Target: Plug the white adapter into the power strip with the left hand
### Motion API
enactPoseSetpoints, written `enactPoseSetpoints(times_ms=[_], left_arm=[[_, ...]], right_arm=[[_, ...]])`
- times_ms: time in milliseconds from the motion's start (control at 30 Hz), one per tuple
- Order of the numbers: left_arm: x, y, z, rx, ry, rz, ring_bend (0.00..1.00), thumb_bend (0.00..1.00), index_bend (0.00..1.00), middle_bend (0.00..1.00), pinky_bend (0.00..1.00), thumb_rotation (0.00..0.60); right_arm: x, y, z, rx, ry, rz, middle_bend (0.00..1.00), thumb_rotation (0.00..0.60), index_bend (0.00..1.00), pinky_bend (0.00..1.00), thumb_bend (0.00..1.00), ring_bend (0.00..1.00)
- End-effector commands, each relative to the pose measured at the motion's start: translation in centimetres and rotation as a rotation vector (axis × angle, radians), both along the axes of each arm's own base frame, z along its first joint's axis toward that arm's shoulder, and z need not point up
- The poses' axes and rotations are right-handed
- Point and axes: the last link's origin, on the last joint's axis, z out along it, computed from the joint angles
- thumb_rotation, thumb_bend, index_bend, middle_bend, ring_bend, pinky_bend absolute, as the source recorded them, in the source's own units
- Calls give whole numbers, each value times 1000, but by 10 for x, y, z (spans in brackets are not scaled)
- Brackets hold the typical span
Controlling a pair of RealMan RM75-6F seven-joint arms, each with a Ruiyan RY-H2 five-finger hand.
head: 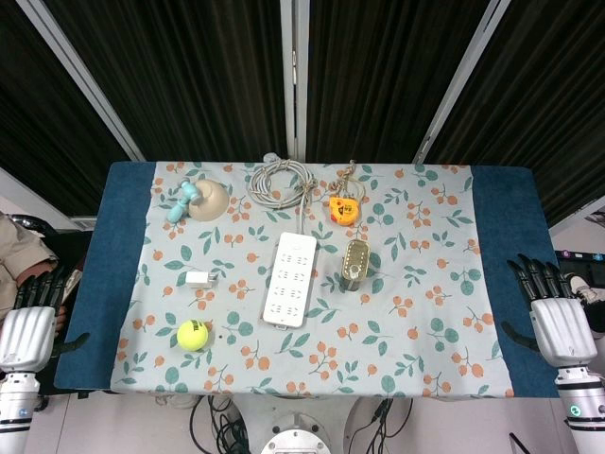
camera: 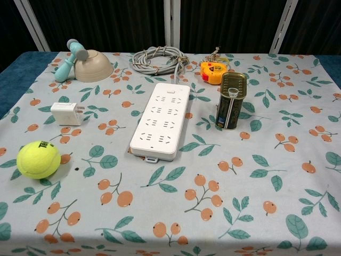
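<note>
While the white adapter [head: 198, 279] lies left of the power strip [head: 290, 279], we see it untouched. Left hand [head: 28, 326] and right hand [head: 558, 317] rest at the frame's lower corners, fingers spread, empty.

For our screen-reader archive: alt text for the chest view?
A white rectangular power strip lies mid-table on a floral cloth, a small white adapter lying unplugged to its left. Nearby: yellow tennis ball, upright olive tin can. No robot hand shows.

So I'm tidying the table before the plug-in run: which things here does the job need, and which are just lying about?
Needed:
white adapter
power strip
left hand, open at the table's edge

Lying about:
tennis ball
tin can
tape measure
upturned bowl
light blue toy hammer
right hand, open, idle
</note>
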Motion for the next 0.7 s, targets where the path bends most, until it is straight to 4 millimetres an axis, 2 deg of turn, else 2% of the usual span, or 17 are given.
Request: enactPoseSetpoints(times_ms=[33, 300, 433, 567, 700], left_arm=[[-1, -1, -1, 4, 4, 5, 0, 0, 0, 0, 0, 600], [1, -5, 2, 2, 10, -5, 0, 0, 0, 0, 0, 600], [8, 1, 4, -8, 11, -37, 0, 0, 0, 0, 0, 600], [28, 26, 3, -43, -2, -141, 0, 2, 1, 0, 0, 600], [52, 61, -6, -122, -72, -234, 0, 67, 51, 9, 0, 600]], right_arm=[[1, -1, -1, 2, -3, 0, 0, 600, 0, 0, 99, 0], [0, 1, -2, 0, -12, -1, 0, 600, 0, 0, 99, 0], [0, 4, 3, -19, -9, 9, 0, 600, 0, 0, 99, 0], [3, 4, 12, -47, 8, 26, 0, 600, 0, 0, 99, 0], [8, 1, 19, -65, 21, 47, 0, 600, 0, 0, 99, 0]])
